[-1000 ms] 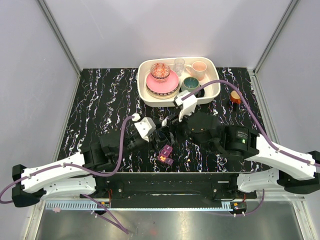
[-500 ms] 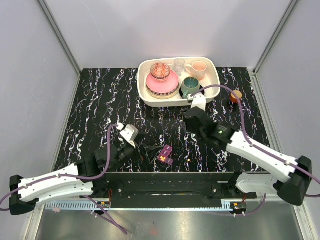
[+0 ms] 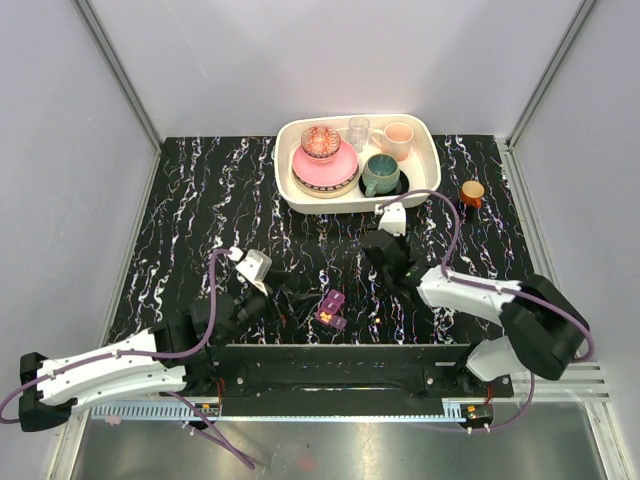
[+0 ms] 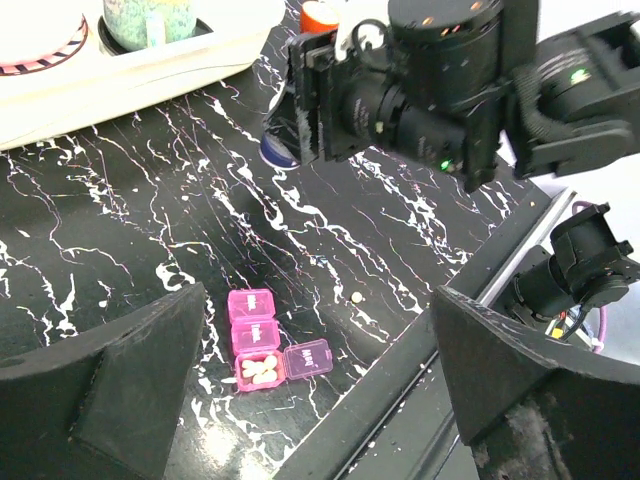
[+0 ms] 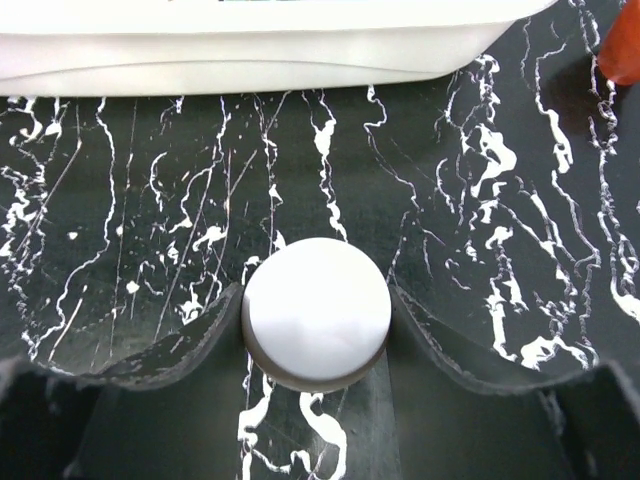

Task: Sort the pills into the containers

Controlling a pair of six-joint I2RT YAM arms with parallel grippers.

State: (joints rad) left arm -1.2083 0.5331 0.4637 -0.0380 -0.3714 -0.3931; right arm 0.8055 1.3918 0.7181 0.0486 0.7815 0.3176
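Hung low over the near edge of the black marbled table (image 3: 200, 210) with the left gripper (image 4: 320, 295) spread as wide as it went and nothing between its fingers. Caught the magenta pill box (image 4: 262, 345) just ahead, at 7 o'clock of the gap in the wrist view and 3 o'clock of the fingers from overhead, long axis running roughly 1 to 7 o'clock. Showed three compartments in a row, the nearest open, lid flipped aside, holding a small heap of pale yellowish pills (image 4: 258, 369), the other two apparently shut. Found one loose pill (image 4: 359, 297) bare on the table near the box's 3 o'clock. Pinned a white cap (image 5: 316, 295) in the part-closed right gripper (image 5: 316, 330) farther out, between 1 and 2 o'clock of the box. Judged the empty left gripper nearer the box and free for the loose pill. Closed off the far side with a cream tray (image 5: 300, 50) and an orange jar (image 3: 471, 190).
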